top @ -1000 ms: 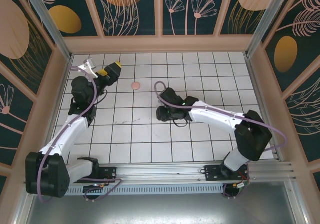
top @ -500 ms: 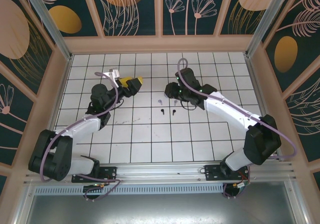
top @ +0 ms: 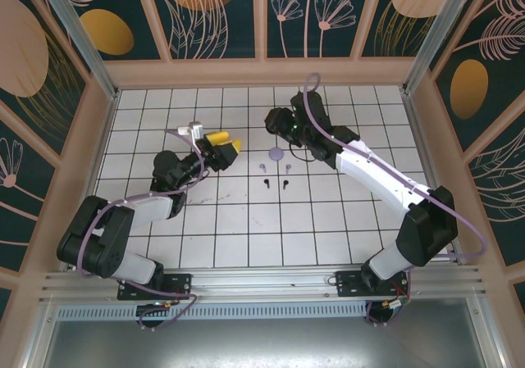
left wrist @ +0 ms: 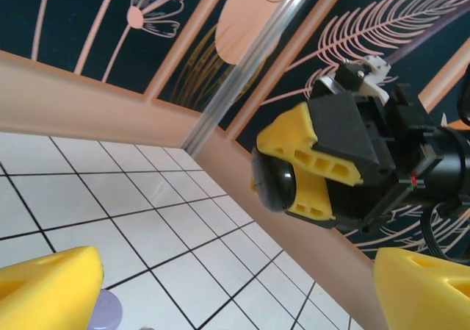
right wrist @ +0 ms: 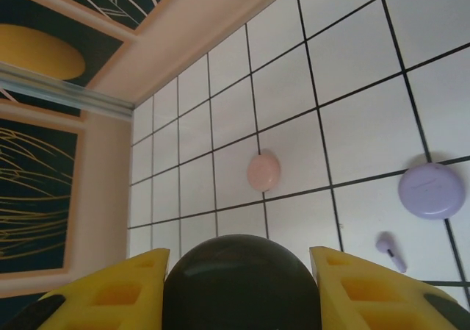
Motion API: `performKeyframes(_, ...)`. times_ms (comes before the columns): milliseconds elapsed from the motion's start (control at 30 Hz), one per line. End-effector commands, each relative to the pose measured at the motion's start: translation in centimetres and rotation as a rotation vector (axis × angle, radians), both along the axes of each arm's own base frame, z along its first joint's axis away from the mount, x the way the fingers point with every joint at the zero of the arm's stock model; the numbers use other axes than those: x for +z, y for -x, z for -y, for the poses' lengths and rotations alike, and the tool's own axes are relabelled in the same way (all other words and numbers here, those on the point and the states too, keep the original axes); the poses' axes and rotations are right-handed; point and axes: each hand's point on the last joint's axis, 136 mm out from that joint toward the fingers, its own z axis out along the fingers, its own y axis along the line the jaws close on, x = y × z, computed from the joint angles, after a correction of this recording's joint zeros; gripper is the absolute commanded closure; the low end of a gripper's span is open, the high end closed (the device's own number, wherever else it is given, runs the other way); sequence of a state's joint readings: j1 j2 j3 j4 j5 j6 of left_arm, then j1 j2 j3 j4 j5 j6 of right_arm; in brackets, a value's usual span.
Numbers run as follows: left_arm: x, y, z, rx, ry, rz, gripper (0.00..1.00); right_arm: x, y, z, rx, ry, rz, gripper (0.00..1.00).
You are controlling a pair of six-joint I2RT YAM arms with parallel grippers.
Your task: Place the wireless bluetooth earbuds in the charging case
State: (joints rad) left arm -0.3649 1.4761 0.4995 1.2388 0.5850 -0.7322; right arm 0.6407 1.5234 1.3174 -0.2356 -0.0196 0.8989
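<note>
Gripping a black round glossy case (right wrist: 239, 280), the right gripper (top: 275, 122) hangs over the far-middle part of the white black-gridded tile table (top: 328, 229). Its yellow fingers (right wrist: 110, 289) sit either side of the dome, jaws narrowed right onto it. Left wrist cam catches the same grip from the front: case wedged betw. the yellow pads, up off the tiles.

Over to the left gripper (top: 223, 143). It's high up, just left of table centre, pointing twd the right one. Its yellow fingertips (left wrist: 45, 286) are spread wide w/ nothing betw. them. The two grippers face each other, near but apart.

Now the earbuds. Two tiny lilac stemmed earbuds (top: 262, 168) lie side by side around table centre, a touch twd the far edge, w/ a gap betw. them. The right wrist cam picks one of them out on a tile. Just nearside of those lie two tiny black stemmed earbuds (top: 266, 183), also paired w/ a small gap. All four are loose on the tiles, not in any case, apart from both grippers. Can't tell which way the stems point, too small.

A flat round lilac disc (top: 277, 152) rests just farside of the lilac pair, betw. the two grippers & close under the right one's fingers in the overhead view. A pale pink round disc (right wrist: 263, 172) lies flat on a grid line, apart from the lilac disc.
</note>
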Motion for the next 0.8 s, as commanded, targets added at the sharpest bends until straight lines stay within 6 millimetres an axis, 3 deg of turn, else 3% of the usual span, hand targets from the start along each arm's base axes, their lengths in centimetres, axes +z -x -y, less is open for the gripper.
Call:
performKeyframes(0,1.8,0.7,1.2,-0.059,0.002,0.108,0.08,2.9,-0.7,-0.8,-0.017,-0.144,0.036,0.72)
performKeyframes(267,2.2,0.7,3.0,-0.095,-0.014,0.135,0.24,4.1,0.2,-2.2,-0.006,-0.221,0.037,0.72)
performKeyframes(467,2.8,0.3,4.4,-0.120,-0.028,0.158,0.28,4.4,1.0,-3.4,-0.007,-0.228,0.050,0.73)
performKeyframes(767,3.9,-0.2,5.0,-0.126,-0.011,0.179,0.38,4.6,1.7,-4.9,0.023,-0.234,0.051,0.73)
